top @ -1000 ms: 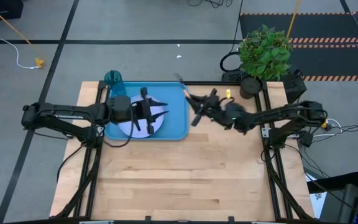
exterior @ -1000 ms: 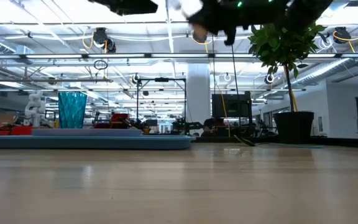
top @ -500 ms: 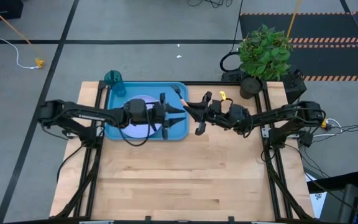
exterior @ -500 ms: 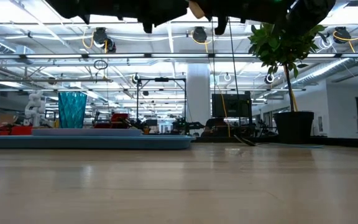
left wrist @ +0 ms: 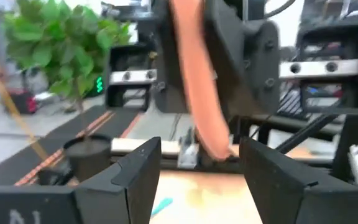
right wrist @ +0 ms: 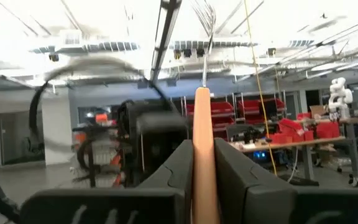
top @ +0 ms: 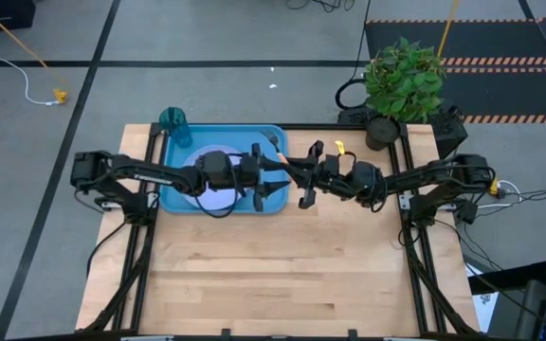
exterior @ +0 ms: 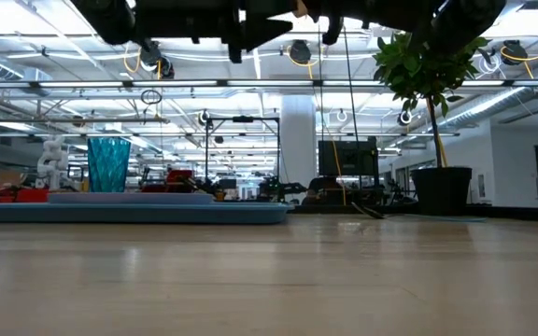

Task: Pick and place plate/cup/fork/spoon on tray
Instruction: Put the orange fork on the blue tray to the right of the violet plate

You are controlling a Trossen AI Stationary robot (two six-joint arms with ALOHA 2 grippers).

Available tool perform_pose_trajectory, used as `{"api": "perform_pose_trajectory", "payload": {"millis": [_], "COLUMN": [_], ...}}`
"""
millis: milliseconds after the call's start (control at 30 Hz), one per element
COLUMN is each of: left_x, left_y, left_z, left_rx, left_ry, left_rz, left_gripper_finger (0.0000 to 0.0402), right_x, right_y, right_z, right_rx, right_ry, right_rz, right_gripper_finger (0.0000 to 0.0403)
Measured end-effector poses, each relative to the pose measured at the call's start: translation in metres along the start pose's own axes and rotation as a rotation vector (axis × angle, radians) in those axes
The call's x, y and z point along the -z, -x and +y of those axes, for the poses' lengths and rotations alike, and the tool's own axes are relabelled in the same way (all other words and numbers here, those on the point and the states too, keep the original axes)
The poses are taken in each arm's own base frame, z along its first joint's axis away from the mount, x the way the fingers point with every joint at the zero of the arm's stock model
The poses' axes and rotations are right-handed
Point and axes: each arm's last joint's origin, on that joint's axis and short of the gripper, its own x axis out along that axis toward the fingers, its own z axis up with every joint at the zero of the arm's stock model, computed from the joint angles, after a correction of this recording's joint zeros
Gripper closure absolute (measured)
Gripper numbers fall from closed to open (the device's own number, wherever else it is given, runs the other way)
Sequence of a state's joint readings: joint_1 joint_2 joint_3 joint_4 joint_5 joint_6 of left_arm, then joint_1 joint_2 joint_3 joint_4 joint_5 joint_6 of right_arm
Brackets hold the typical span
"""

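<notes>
The tray [top: 180,194] is bright blue; the plate [top: 218,197] on it is pale lavender-white; the cup [top: 172,118] at the far left is translucent teal; the fork [right wrist: 204,124] has an orange-tan handle and silver tines; both arms are dark; the table [top: 282,270] is light wood.

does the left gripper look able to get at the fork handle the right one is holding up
Probably yes. The left gripper is open, its fingers either side of the fork handle, nothing between. The right gripper is clamped on the handle, leaving only part free.
</notes>
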State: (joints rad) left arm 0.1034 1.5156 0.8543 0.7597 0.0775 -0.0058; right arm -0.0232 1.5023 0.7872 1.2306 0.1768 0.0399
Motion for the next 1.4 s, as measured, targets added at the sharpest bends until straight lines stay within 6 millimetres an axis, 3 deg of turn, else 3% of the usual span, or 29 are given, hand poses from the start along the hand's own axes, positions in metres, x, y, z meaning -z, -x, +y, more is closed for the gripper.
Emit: {"api": "perform_pose_trajectory", "payload": {"millis": [200,633,1000,1400], "left_x": [0.000,0.000,0.006,0.022], "left_y": [-0.005,-0.004,-0.003,0.001], "left_z": [0.001,0.005,0.018,0.037], "left_rx": [0.076,0.121,0.114,0.057], "left_ry": [0.022,0.061,0.135,0.290], "left_rz": [-0.090,-0.088,-0.024,0.151], "left_gripper_finger": [0.0199,0.0352,0.0352,0.0352], "right_x": [0.004,0.004,0.008,-0.002], "right_y": [0.000,0.000,0.000,0.020], "right_z": [0.002,0.002,0.000,0.001], "right_rx": [-0.004,-0.018,0.034,0.233], "right_ry": [0.018,0.022,0.014,0.125], "right_rz": [0.011,0.007,0.083,0.390], "right_gripper_finger": [0.0371,0.0367,0.0309,0.0247]}}
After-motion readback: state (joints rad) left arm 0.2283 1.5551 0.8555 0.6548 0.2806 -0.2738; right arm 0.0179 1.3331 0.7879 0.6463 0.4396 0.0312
